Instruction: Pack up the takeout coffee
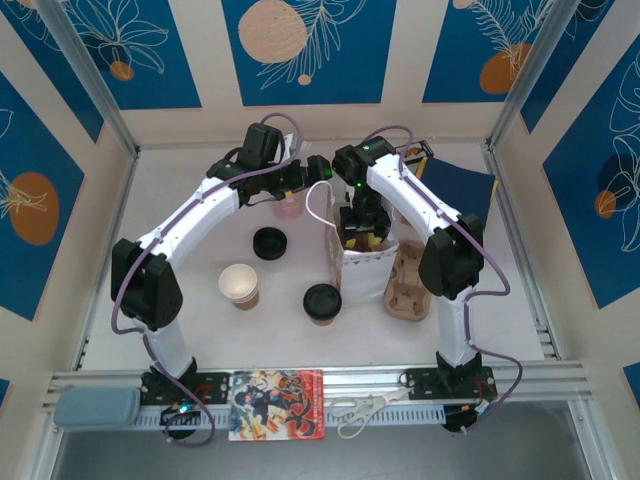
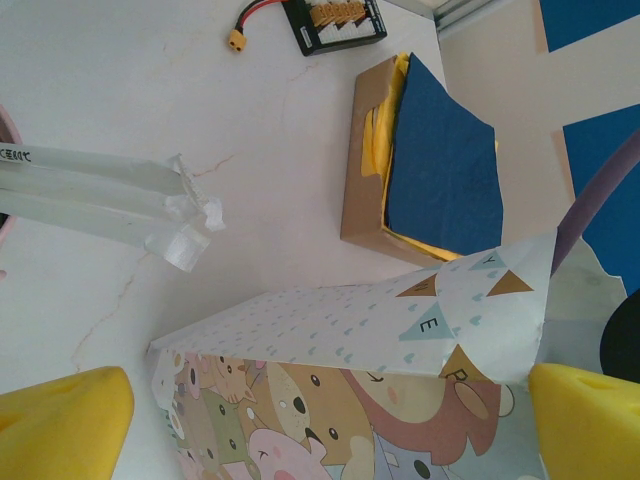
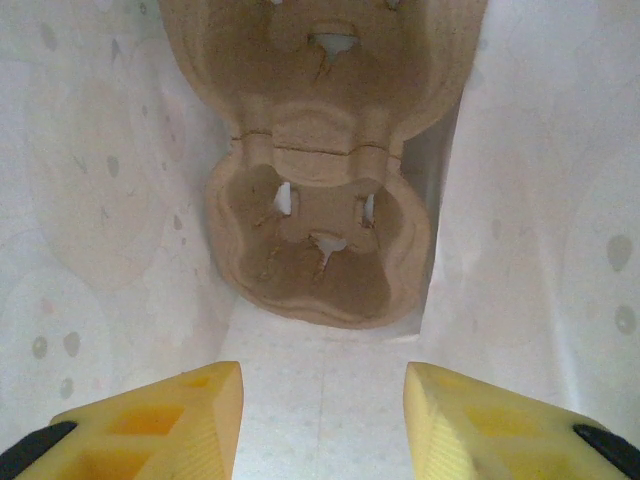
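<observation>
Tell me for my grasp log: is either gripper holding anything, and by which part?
Nothing is held: the right gripper is open inside the paper bag above a cup carrier; the left gripper is open.

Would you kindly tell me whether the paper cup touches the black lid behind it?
Apart: the top view shows bare table between the paper cup and the black lid.

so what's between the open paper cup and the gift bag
a black round lid sits between the paper cup and gift bag, top view
</observation>
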